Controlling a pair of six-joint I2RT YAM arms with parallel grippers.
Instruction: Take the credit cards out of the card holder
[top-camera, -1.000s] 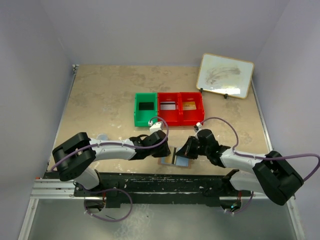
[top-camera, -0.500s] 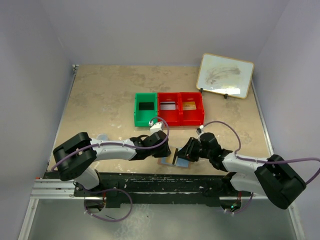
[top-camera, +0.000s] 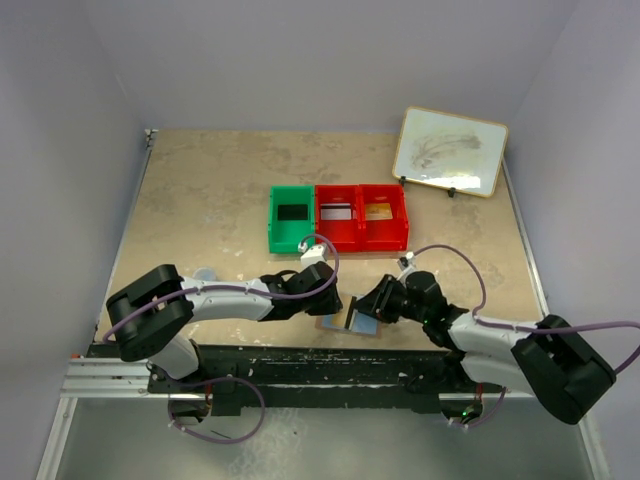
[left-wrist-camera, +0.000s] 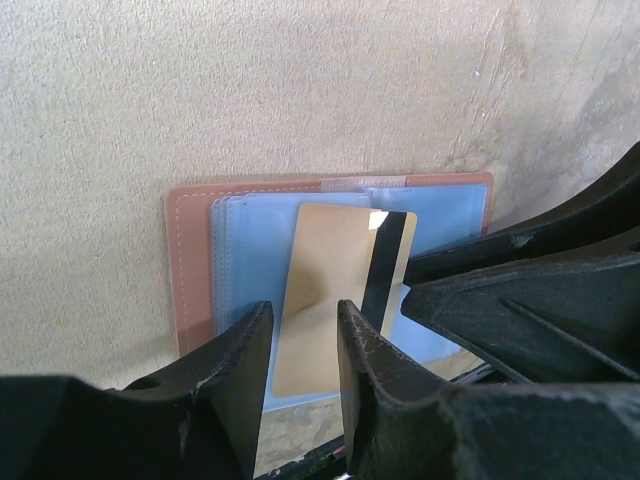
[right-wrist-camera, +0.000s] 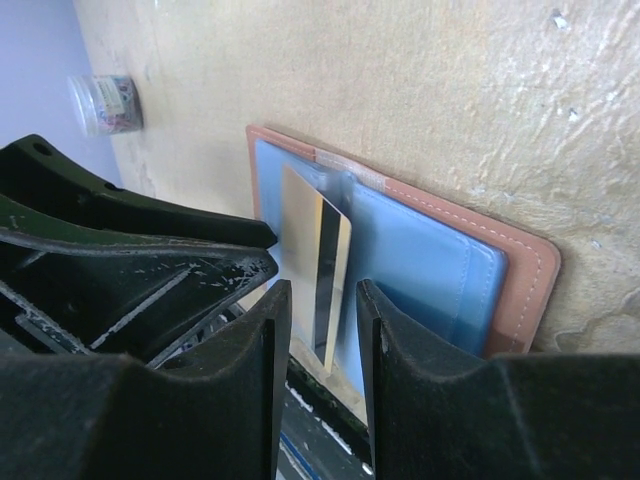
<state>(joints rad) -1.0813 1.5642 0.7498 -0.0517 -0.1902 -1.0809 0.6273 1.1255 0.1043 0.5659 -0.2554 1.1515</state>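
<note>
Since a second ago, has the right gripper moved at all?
Yes. The right gripper has drawn back toward the table's near edge, farther from the red bins, though it is still at the card holder.

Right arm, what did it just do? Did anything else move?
The right tool opened its jaws and drew back a little toward the near edge. The gold card is still propped partly out of the card holder. The left tool, the bins and the whiteboard stayed put.
</note>
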